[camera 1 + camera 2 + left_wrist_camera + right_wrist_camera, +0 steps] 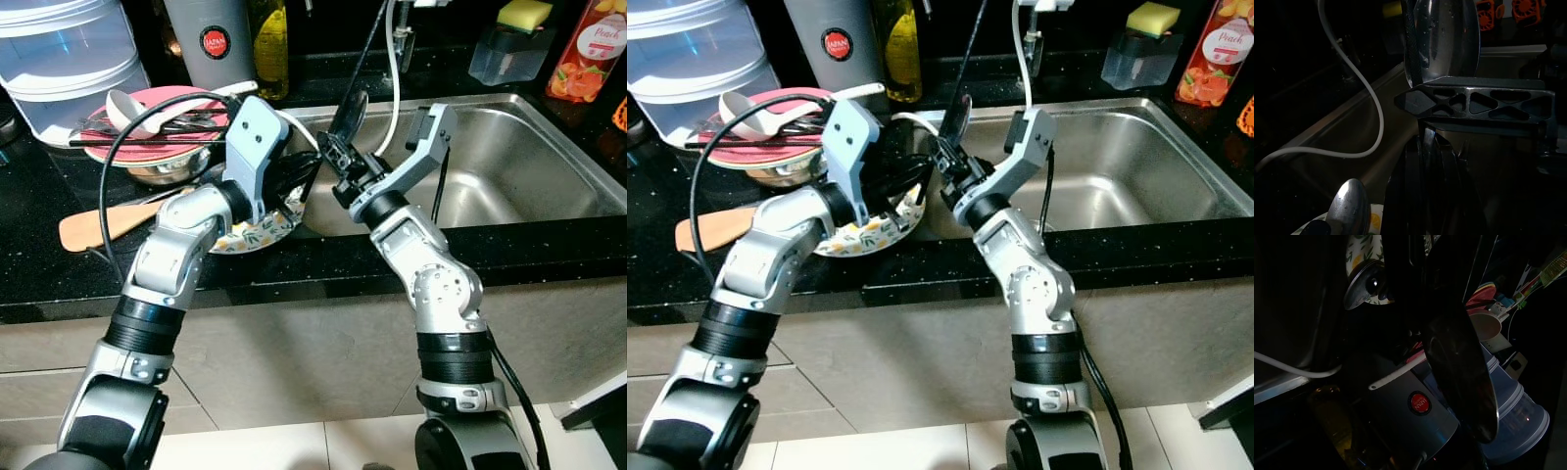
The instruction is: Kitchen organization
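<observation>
Black countertop — right tool pinching ladle; left tool state unclear.

My left end effector sits behind its own wrist housing, so I cannot tell how its fingers stand. The floral plate is mostly covered by that arm. The clear container and the peach bottle are cut off by the picture's edge. In my right wrist view the dark ladle blocks much, and the rest is too dim to read.
</observation>
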Motion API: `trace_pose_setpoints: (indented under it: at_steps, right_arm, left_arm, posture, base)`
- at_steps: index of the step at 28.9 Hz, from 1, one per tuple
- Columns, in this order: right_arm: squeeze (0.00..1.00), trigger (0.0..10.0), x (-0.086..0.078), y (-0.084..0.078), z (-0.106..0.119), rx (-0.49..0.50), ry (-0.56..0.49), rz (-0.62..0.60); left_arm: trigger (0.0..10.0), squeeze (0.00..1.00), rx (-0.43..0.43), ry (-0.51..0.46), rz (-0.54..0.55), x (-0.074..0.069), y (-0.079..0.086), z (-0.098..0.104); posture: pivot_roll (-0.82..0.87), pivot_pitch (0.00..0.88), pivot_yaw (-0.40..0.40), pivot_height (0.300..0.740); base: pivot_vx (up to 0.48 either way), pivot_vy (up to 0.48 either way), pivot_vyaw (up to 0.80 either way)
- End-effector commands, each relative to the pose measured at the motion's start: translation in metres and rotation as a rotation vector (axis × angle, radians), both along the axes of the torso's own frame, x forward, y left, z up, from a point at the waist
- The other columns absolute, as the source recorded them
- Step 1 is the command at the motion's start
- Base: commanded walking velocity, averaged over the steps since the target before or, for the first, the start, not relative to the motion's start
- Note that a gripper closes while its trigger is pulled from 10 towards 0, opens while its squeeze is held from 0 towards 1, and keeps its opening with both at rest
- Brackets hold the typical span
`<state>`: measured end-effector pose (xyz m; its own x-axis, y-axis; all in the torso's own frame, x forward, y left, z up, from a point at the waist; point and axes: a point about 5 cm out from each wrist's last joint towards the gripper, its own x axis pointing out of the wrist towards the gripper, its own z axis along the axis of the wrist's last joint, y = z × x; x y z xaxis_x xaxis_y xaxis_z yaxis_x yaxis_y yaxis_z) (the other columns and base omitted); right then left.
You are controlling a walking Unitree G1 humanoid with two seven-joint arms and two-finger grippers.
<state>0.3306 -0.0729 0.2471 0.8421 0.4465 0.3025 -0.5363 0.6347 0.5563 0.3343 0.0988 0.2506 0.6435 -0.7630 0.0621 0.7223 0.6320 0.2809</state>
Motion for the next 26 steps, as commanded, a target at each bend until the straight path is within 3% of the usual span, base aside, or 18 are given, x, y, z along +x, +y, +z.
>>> trace_pose_setpoints:
  at_steps: [1,5,6,7,12,13,14,15,18,22,26]
  right_arm:
    - [0.0,0.0,0.002,0.0,-0.003,0.007,0.019,-0.018]
    - [0.0,0.0,0.003,-0.001,-0.003,0.004,0.019,-0.021]
    - [0.0,5.8,0.003,-0.001,-0.003,0.0,0.021,-0.023]
    - [0.0,10.0,0.004,-0.001,-0.003,-0.005,0.023,-0.026]
    - [0.0,10.0,0.005,-0.002,-0.004,-0.014,0.03,-0.037]
    - [0.0,10.0,0.007,-0.003,-0.005,-0.019,0.034,-0.049]
    - [0.0,10.0,0.008,-0.005,-0.006,-0.022,0.037,-0.058]
    - [0.0,10.0,0.012,-0.01,-0.007,-0.031,0.049,-0.09]
    - [0.0,10.0,0.012,-0.011,-0.007,-0.033,0.051,-0.097]
    - [0.0,10.0,0.032,-0.036,-0.001,-0.015,0.072,-0.226]
    - [0.0,10.0,0.049,-0.061,0.012,0.078,0.101,-0.333]
  left_arm:
    - [10.0,0.0,0.025,-0.024,0.007,-0.002,0.003,0.003]
    - [10.0,0.0,0.024,-0.027,0.003,-0.002,0.002,0.003]
    - [10.0,1.0,0.012,-0.008,-0.001,-0.002,0.002,0.002]
    - [10.0,1.0,0.0,0.001,-0.004,-0.002,0.003,0.003]
    - [10.0,1.0,-0.049,-0.015,0.03,0.0,0.007,0.01]
    - [10.0,0.76,-0.082,-0.021,0.037,-0.001,0.009,0.013]
    - [10.0,0.76,-0.104,-0.024,0.04,-0.002,0.011,0.016]
    - [10.0,0.0,-0.156,-0.036,0.035,-0.006,0.016,0.022]
    - [10.0,0.0,-0.166,-0.039,0.033,-0.007,0.016,0.023]
    - [10.0,0.0,-0.277,-0.058,0.036,-0.015,0.025,0.034]
    - [10.0,0.0,-0.274,-0.06,0.081,-0.015,0.029,0.034]
  posture:
    - [0.01,0.032,0.004,0.74]
    - [0.01,0.032,0.004,0.74]
    - [0.01,0.031,0.004,0.74]
    - [0.01,0.031,0.004,0.74]
    - [0.01,0.032,0.007,0.74]
    - [0.01,0.032,0.007,0.74]
    - [0.01,0.032,0.007,0.74]
    - [0.01,0.033,0.009,0.74]
    - [0.01,0.033,0.009,0.74]
    - [0.03,0.038,0.004,0.74]
    - [0.05,0.041,-0.008,0.74]
  base:
    - [0.0,0.0,0.0]
    - [0.0,0.0,0.0]
    - [0.0,0.0,0.0]
    - [0.0,0.0,0.0]
    - [0.0,0.0,0.0]
    - [0.0,0.0,0.0]
    - [0.0,0.0,0.0]
    - [0.0,0.0,0.0]
    - [0.0,0.0,0.0]
    - [0.0,0.0,0.0]
    - [0.0,0.0,0.0]
